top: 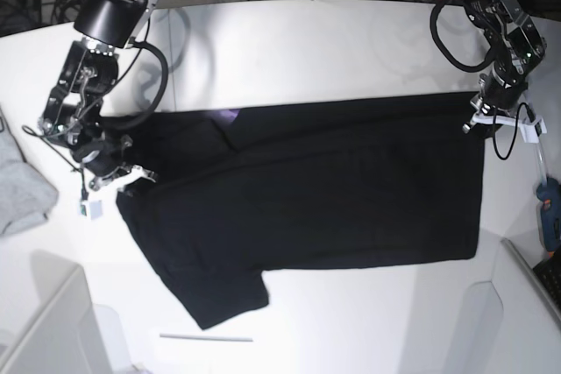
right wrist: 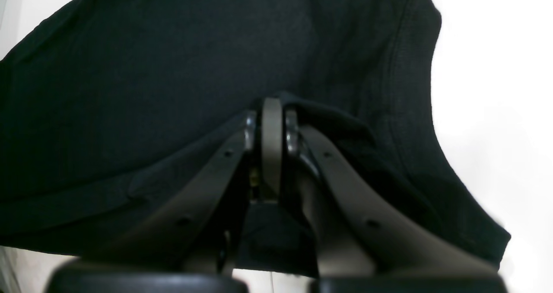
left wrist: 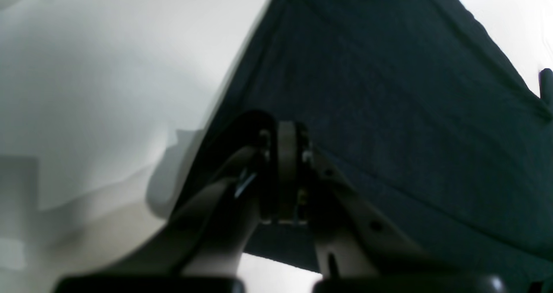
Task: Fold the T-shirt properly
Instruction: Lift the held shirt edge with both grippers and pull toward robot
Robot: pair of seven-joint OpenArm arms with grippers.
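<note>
The black T-shirt (top: 333,190) lies stretched across the white table (top: 333,50), with a sleeve (top: 210,291) pointing to the front left and a bit of purple print (top: 230,115) showing at its far edge. My left gripper (top: 476,118) is at the shirt's far right corner. In the left wrist view it (left wrist: 286,131) is shut on the edge of the black cloth (left wrist: 389,90). My right gripper (top: 123,183) is at the shirt's left end. In the right wrist view it (right wrist: 272,107) is shut on a fold of the cloth (right wrist: 151,68).
A light grey garment (top: 17,186) lies at the left table edge. A blue tool (top: 550,215) sits at the right edge. A thin white stick (top: 206,337) lies near the front. White bins (top: 44,330) stand at the front corners. Cables run along the back.
</note>
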